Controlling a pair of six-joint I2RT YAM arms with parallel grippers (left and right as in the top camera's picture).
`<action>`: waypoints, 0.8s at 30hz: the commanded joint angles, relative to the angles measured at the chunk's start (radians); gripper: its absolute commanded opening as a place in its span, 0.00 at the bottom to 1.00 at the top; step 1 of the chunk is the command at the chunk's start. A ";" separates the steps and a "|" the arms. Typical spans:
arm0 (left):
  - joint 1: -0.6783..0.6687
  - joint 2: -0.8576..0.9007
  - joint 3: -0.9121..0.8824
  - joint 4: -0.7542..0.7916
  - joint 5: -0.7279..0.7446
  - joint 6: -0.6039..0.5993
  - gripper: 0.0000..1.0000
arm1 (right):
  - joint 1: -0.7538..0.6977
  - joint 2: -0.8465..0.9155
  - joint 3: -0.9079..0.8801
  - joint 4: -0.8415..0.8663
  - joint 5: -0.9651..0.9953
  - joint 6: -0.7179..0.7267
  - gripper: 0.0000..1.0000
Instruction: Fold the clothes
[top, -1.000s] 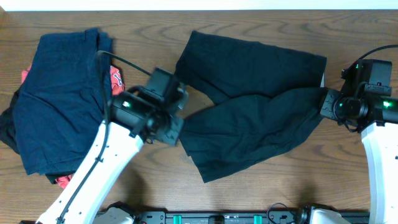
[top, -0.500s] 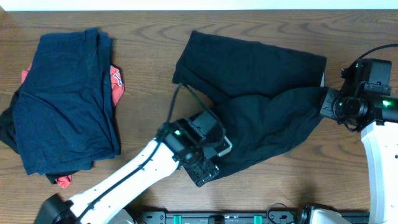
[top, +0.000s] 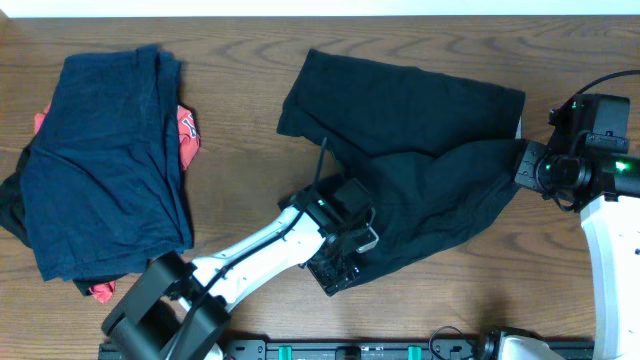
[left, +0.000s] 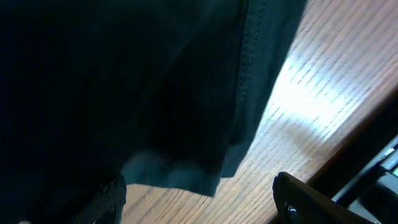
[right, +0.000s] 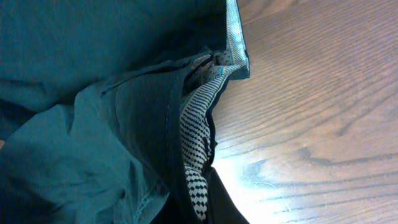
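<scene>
A pair of black shorts (top: 420, 120) lies spread across the middle of the wooden table. My left gripper (top: 340, 272) is at the shorts' lower left hem corner. In the left wrist view the dark cloth (left: 124, 81) fills the upper left, and the left gripper (left: 199, 208) is open, with a finger on each side of the hem corner and bare wood between them. My right gripper (top: 522, 165) is at the shorts' right end. In the right wrist view it (right: 199, 211) is shut on the waistband, where the shorts (right: 74, 74) show a black-and-white checked lining.
A pile of clothes with a navy garment (top: 100, 170) on top and a red one (top: 187, 128) showing beneath lies at the far left. Bare table (top: 480, 300) lies in front of the shorts, and the front edge is close to the left gripper.
My left arm has swung from the shorts' left edge down to their lower left hem corner. The right arm and its hold have not moved.
</scene>
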 joint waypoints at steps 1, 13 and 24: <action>-0.002 0.021 -0.003 -0.005 0.021 0.026 0.78 | -0.005 0.003 0.007 0.004 0.003 -0.014 0.02; -0.002 0.063 -0.003 0.012 0.020 0.041 0.98 | -0.005 0.003 0.007 -0.015 0.003 -0.014 0.01; -0.002 0.121 0.006 0.006 -0.014 -0.017 0.99 | -0.005 0.003 0.007 -0.024 0.003 -0.013 0.02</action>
